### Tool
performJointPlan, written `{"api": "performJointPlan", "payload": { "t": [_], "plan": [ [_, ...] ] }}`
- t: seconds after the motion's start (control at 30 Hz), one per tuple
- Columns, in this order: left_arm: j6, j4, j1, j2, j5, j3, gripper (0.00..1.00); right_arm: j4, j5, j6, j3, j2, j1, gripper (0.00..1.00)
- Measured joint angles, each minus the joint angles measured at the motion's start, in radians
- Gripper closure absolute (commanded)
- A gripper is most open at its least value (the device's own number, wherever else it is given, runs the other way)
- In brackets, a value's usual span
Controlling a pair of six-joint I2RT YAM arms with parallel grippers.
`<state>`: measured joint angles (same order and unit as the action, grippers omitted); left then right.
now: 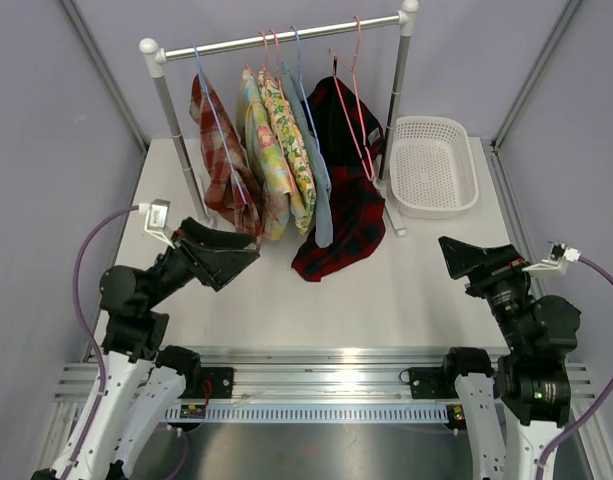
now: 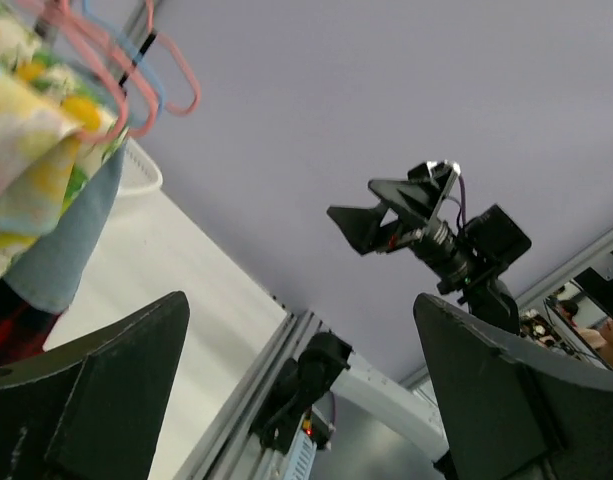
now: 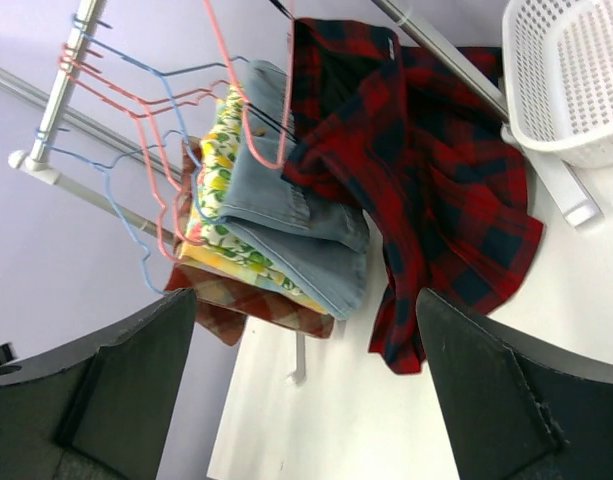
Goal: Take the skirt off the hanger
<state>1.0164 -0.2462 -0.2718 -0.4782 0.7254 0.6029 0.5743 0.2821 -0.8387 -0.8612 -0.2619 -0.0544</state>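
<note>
Left tool (image 1: 236, 265) and right tool (image 1: 464, 262) both spread wide, empty, well short of rail (image 1: 286, 38).

Top view:
- Skirt (image 1: 346, 200), judged red-black plaid piece, on pink hanger (image 1: 358, 110) at rail's right end, hem pooled on worktop (image 1: 386, 300).
- Risk: tug drags hanger off too.
- Basket (image 1: 431, 165) near.

Left wrist view:
- Floral garments (image 2: 36, 140) crowd upper left.

Right wrist view:
- Denim piece (image 3: 296, 220) touches skirt; wrong-garment pinch possible.

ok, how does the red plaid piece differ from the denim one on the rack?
The red plaid piece is dark red-black checked; the denim one is plain pale blue. The plaid spreads wide, its hem pooling on the table; the denim hangs as a narrow folded strip. Both hang from the rail.
</note>
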Motion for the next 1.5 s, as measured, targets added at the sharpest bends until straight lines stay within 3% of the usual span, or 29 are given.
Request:
{"api": "performJointPlan", "payload": {
  "t": [0.1, 0.23, 0.3, 0.43, 0.63, 0.7, 0.83, 0.93, 1.2, 1.5],
  "plan": [
    [-0.045, 0.133, 0.0, 0.059, -0.049, 0.132, 0.01, 0.007, -0.003, -0.007, -0.024, 0.016, 0.0, 0.0],
    [-0.045, 0.133, 0.0, 0.218, -0.119, 0.12, 0.01, 0.018, -0.003, -0.042, 0.025, 0.017, 0.0, 0.0],
    [-0.093, 0.245, -0.002, 0.175, -0.143, 0.179, 0.01, 0.025, -0.003, -0.058, 0.06, 0.012, 0.0, 0.0],
    [-0.251, 0.592, -0.004, -0.107, -0.254, 0.509, 0.01, 0.029, -0.001, -0.048, 0.078, -0.028, 0.0, 0.01],
    [-0.42, 0.864, -0.036, -0.42, -0.449, 0.959, 0.01, 0.056, -0.011, 0.063, -0.039, -0.232, 0.0, 0.02],
    [-0.457, 0.905, -0.129, -0.532, -0.555, 1.109, 0.01, 0.073, -0.038, 0.125, -0.14, -0.316, 0.0, 0.01],
    [-0.563, 1.013, -0.443, -0.851, -0.828, 1.502, 0.01, 0.109, -0.119, 0.249, -0.323, -0.421, 0.0, 0.01],
    [-0.632, 1.028, -0.552, -1.147, -0.959, 1.84, 0.01, 0.119, -0.177, 0.314, -0.372, -0.43, 0.0, 0.01],
    [-0.732, 0.941, -0.61, -1.401, -1.107, 1.831, 0.01, 0.141, -0.201, 0.336, -0.238, -0.331, 0.0, 0.02],
    [-0.799, 0.772, -0.602, -1.528, -1.193, 1.855, 0.01, 0.201, -0.217, 0.351, -0.162, -0.298, 0.014, 0.02]
  ]
}}
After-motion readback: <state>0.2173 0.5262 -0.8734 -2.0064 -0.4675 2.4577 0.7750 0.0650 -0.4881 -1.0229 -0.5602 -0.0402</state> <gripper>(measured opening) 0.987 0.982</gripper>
